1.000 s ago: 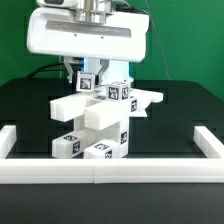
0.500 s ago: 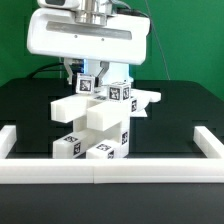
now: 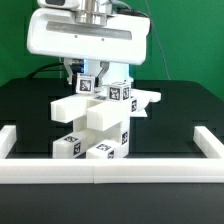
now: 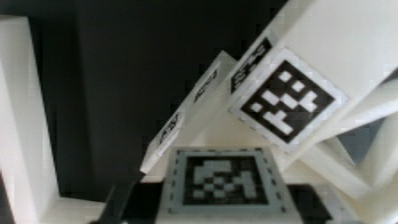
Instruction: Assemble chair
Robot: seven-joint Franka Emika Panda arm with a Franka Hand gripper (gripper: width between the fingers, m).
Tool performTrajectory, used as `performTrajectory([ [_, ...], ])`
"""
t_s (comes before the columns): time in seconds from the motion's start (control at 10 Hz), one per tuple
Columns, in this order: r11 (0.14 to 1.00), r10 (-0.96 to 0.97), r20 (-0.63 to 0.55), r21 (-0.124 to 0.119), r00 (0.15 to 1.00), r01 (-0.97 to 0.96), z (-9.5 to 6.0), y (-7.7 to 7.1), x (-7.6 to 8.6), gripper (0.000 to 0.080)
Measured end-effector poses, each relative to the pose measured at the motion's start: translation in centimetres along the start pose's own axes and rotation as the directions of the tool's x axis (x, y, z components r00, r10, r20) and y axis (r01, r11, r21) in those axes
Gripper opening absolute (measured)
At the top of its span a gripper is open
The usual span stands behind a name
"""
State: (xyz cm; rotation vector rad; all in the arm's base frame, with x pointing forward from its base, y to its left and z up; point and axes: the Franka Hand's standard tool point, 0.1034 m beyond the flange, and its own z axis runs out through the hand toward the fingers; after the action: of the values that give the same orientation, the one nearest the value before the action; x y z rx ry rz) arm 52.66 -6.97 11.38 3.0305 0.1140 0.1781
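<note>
Item: one chair (image 3: 97,118), a cluster of chunky white plastic furniture parts bearing small black-and-white square tags, stood at the centre of one black tabletop (image 3: 180,105), just behind one long white border rail (image 3: 110,170) whose short returns turned back at the exterior view's left and right. Parts countable in that view: one long flat bar lying crosswise with its long axis running from 8 o'clock to 2 o'clock, two small tagged cubes at 12 o'clock of the cluster, and roughly three tagged blocks stacked below toward 6 o'clock; the exact count of pieces I could not fix, since several hid one another. Tags visible from outside: about ten. Item: one gripper (image 3: 86,72), mine, hung under the broad white wrist housing directly above the assembly, at the cluster's top. The governing relation: the chair lay straight below my fingers, at 6 o'clock from them in the exterior view. My fingers were clamped on one tagged cube at the top; they showed below the housing from outside. The wrist view gave only two large tags close up, one tilted square (image 4: 285,97) and one near the lens, on white faces against the dark table. No marker board identified.
</note>
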Motion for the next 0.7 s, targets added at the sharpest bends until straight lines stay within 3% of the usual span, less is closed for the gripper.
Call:
performTrajectory([
  [0.4, 0.999, 0.036, 0.000, 0.000, 0.999, -0.036, 0.00, -0.01, 0.00, 0.0282],
  [0.7, 0.967, 0.256, 0.000, 0.001, 0.967, -0.256, 0.01, -0.04, -0.01, 0.0282],
])
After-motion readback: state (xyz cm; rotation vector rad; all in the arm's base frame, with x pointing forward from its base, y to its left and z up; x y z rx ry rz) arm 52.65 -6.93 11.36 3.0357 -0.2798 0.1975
